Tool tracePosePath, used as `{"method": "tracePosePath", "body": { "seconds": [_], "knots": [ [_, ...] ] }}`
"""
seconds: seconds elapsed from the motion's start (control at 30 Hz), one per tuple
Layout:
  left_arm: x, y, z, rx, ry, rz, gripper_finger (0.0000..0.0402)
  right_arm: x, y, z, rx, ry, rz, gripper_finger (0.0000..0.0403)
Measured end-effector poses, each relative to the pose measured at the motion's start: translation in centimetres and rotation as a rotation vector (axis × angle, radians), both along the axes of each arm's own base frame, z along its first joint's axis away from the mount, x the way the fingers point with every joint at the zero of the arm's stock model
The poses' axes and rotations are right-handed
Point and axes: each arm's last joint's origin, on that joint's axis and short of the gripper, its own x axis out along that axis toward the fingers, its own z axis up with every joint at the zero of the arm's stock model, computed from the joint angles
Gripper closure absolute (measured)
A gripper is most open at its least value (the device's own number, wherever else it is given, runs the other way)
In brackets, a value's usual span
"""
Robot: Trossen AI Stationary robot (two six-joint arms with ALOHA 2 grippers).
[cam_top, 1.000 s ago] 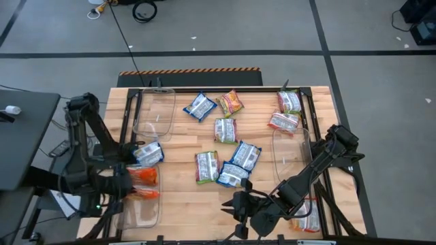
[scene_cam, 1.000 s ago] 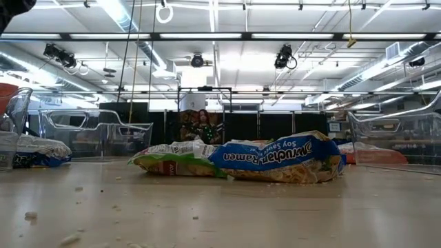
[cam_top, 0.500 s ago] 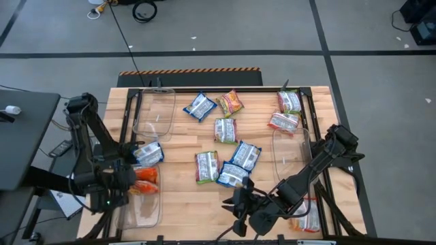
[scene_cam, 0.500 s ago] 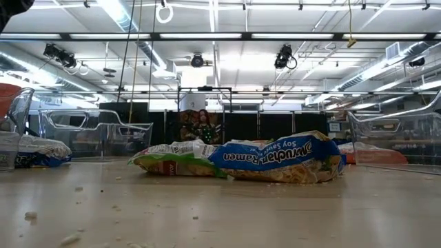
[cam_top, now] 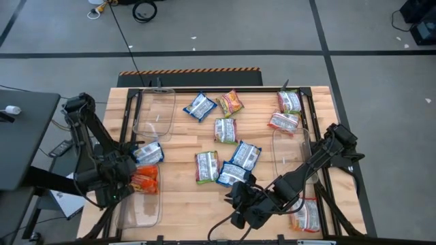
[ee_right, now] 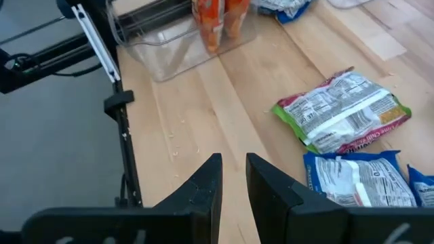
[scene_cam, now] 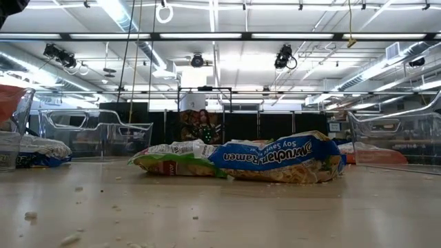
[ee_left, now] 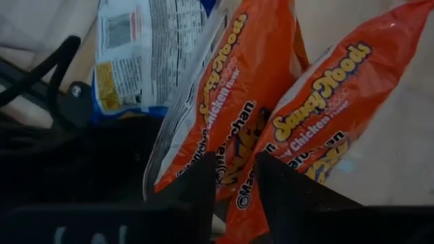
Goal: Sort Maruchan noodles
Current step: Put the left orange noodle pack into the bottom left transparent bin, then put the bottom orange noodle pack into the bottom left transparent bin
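Note:
Several Maruchan noodle packets lie flat on the wooden table: blue-white (cam_top: 199,106), orange-red (cam_top: 231,102), green-pink (cam_top: 207,166). Two orange packets (ee_left: 271,122) stand side by side in the near left clear bin (cam_top: 139,204), with a blue packet (cam_top: 148,152) just beyond them. My left gripper (ee_left: 234,179) hangs over that bin, pointing steeply down. It is open, its fingertips on either side of the end of one orange packet; whether they touch it I cannot tell. My right gripper (ee_right: 232,176) is open by a narrow gap over bare wood near the table's near edge, short of a green-pink packet (ee_right: 342,108).
Another clear bin (cam_top: 153,116) stands at the far left. Two more (cam_top: 289,153) are along the right side, the near one holding a packet (cam_top: 306,218). Black frame rails (ee_right: 102,47) border the table. Crumbs dot the wood. Bare wood lies along the near edge.
My left gripper has turned and tipped further down over the near left bin. The orange packet under it has swung from lying across the bin to standing beside the other orange packet. My right gripper has edged toward the packets at the table's middle.

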Motion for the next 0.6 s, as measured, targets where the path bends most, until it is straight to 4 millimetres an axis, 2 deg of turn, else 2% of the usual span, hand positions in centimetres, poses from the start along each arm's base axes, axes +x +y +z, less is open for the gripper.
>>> {"method": "tracePosePath", "body": {
  "seconds": [0.13,0.3,0.37,0.47,0.6],
  "knots": [
    [0.2,-0.6,2.8,-0.108,-0.016,-0.031,0.0285,-0.5,-0.2,-0.5,0.073,0.095,-0.017,0.0330],
    [0.5,-1.2,6.7,-0.246,-0.084,-0.042,0.0285,-2.6,-2.5,-2.2,0.317,0.538,-0.279,0.0330],
    [0.6,-1.3,7.8,-0.275,-0.134,-0.039,0.0285,-3.5,-2.9,-2.5,0.374,0.654,-0.420,0.0330],
    [1.0,-1.8,8.9,-0.328,-0.237,-0.051,0.0285,-5.3,-2.3,-3.0,0.443,0.786,-0.609,0.0328],
    [2.0,-3.1,9.8,-0.351,-0.478,-0.139,0.0285,-8.0,-0.4,-4.8,0.501,0.974,-0.738,0.0316]
  ]
}}
